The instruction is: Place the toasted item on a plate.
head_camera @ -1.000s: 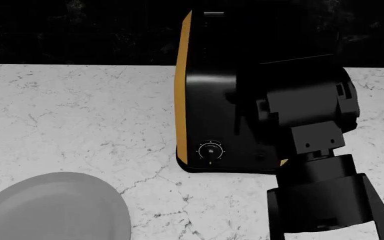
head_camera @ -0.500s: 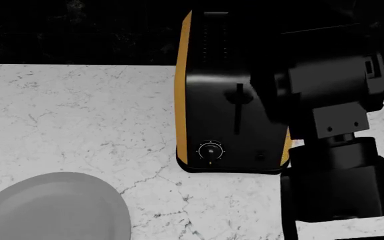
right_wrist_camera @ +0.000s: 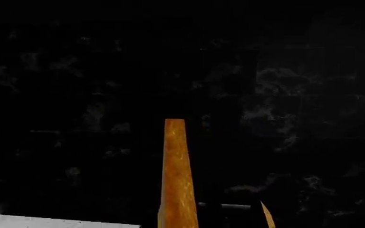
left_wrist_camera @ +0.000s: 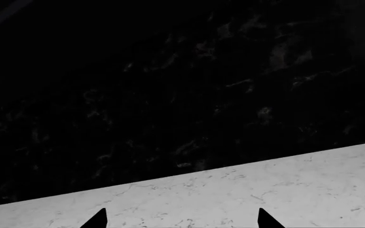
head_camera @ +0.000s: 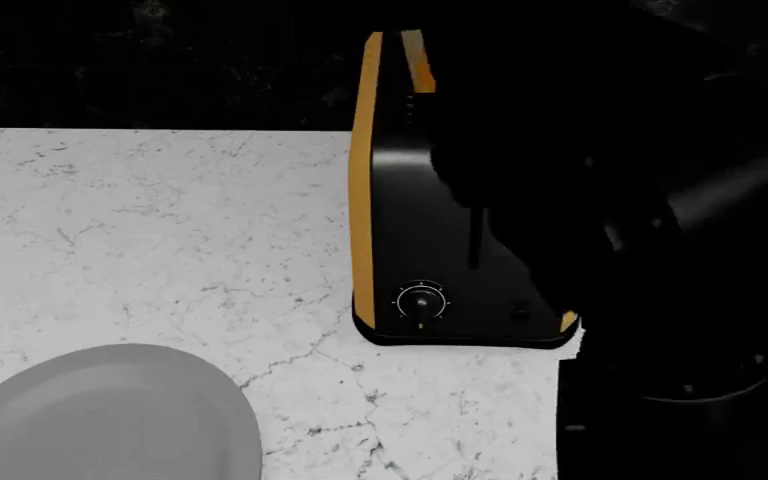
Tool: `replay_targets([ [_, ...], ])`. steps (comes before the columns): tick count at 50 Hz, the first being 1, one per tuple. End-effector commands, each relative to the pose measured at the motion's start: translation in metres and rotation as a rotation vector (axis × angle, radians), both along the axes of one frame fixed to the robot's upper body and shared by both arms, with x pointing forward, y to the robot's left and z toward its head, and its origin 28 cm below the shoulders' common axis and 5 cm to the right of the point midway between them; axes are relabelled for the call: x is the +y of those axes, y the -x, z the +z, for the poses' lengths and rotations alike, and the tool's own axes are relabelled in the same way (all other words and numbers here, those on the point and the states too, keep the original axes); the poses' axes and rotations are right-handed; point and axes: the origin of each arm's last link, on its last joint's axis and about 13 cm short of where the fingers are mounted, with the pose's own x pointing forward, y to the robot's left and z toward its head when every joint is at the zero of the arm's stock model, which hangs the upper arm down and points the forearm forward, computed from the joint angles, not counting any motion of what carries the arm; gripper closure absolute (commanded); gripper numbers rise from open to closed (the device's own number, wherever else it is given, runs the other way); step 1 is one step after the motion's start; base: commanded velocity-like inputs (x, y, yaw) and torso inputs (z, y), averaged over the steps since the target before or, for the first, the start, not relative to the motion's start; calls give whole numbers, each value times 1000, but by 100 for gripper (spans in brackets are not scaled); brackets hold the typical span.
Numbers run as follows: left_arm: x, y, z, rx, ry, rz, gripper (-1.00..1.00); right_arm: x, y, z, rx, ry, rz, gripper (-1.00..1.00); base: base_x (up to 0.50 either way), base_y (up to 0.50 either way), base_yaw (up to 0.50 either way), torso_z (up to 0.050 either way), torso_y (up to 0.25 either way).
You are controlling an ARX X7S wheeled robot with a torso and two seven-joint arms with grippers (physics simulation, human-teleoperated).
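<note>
The toasted item [head_camera: 418, 62] shows as a thin golden-orange crust edge standing above the top of the black toaster [head_camera: 418, 220] with orange sides. In the right wrist view the slice [right_wrist_camera: 179, 175] is edge-on and upright, rising from where the jaws sit, with the toaster's top [right_wrist_camera: 230, 207] below it. My right arm [head_camera: 651, 250] is a dark mass over the toaster's right half, and its fingers are hidden. The light-grey plate [head_camera: 104, 415] lies at the near left, bare. My left gripper [left_wrist_camera: 181, 221] is open and empty over the counter, and is out of the head view.
The white marble counter [head_camera: 157, 220] runs left of the toaster to a dark back wall [head_camera: 157, 60]. The left wrist view shows the counter's edge [left_wrist_camera: 265, 190] against the dark wall. The toaster's dial [head_camera: 420, 300] faces me.
My right arm has risen toward the camera and now covers more of the toaster. The orange crust edge has come up out of the toaster's top, where none showed before.
</note>
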Motion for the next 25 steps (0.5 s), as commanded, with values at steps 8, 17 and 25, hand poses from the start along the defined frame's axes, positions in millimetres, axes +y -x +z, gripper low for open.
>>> replay_targets([
  [8,-1,4,-1,5,1,2,-100,37,77,-13,-25,19,290,100,0,0,0,0,0],
  [17,0,9,1,0,-2,14,-100,52,108,-17,-5,1,417,100,0,0,0,0,0],
  [25,0,14,1,1,-3,22,-100,56,122,-29,39,1,516,100,0,0,0,0,0],
])
